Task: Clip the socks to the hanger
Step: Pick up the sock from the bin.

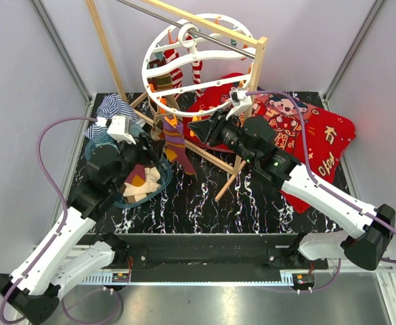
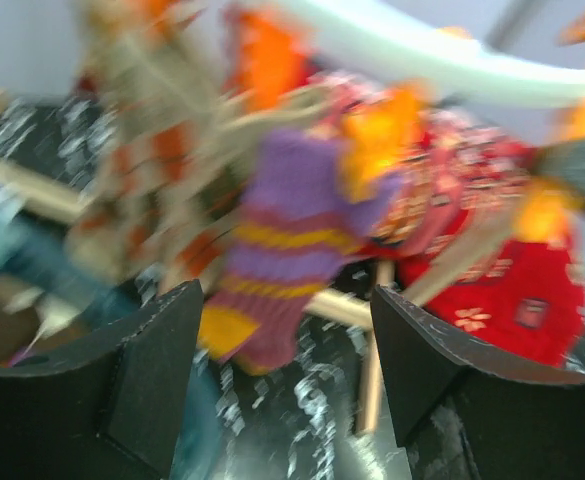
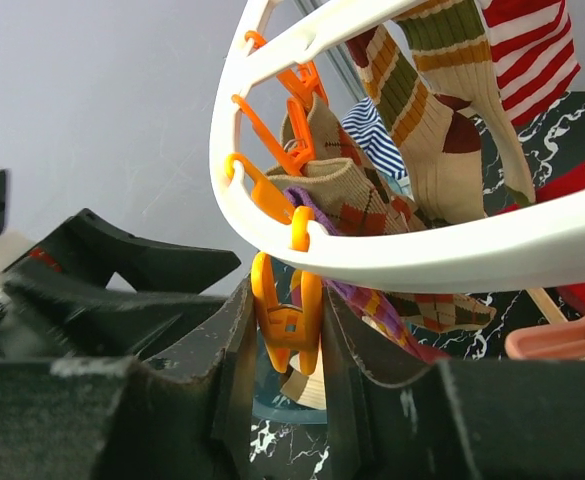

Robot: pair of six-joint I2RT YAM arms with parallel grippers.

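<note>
Below hanger (image 3: 422, 250) rim, right fingers (image 3: 222, 370) pinch orange clip (image 3: 285, 320); left fingers (image 2: 152, 370) spread, purple sock (image 2: 292, 250) beyond, untouched.

**A black table inside grey walls**

The counter (image 1: 204, 196) is black with thin white lines, like stone. Plain grey walls (image 1: 22, 88) stand along its left, far and right edges. A thin metal post (image 1: 61, 51) goes up at the far left corner, and one more at the far right corner. A wooden frame (image 1: 105, 47) made of light poles stands on the far part of the counter. A big red blanket (image 1: 323, 145) with cartoon pictures lies by the far right corner. A silver rail (image 1: 204, 281) runs along the near edge. The light is soft and even.
</note>
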